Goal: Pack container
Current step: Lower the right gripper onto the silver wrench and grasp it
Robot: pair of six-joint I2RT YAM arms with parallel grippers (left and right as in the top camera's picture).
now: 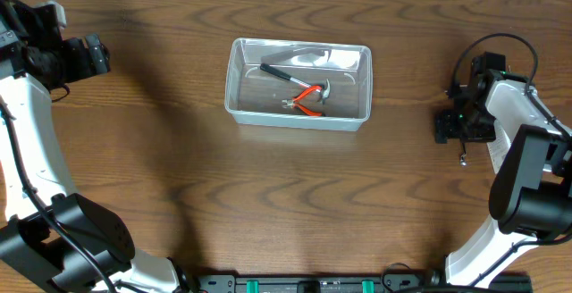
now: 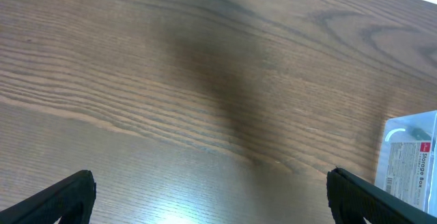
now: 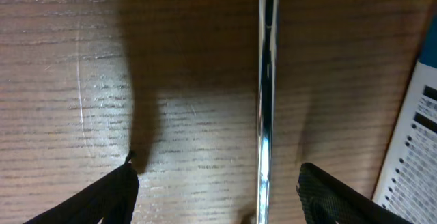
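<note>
The clear plastic container (image 1: pixel 234 79) sits mid-table and holds a black-handled hammer (image 1: pixel 284 74) and orange-handled pliers (image 1: pixel 308 96). Its labelled corner (image 2: pixel 410 157) shows at the right edge of the left wrist view. My left gripper (image 1: pixel 105 58) (image 2: pixel 210 176) hangs open at the far left over bare wood. Over at the right, my right gripper (image 1: pixel 458 132) (image 3: pixel 217 173) is open and low over the table. A thin chrome bent rod (image 3: pixel 266 101) (image 1: pixel 463 157) lies between its fingers, nearer the right finger (image 3: pixel 328 193), with a gap on both sides.
A white-and-blue printed edge (image 3: pixel 416 149) lies just right of the right gripper. The table's far edge runs close behind the container and the left arm (image 1: pixel 36 141). The right arm's base (image 1: pixel 527 195) stands at the near right.
</note>
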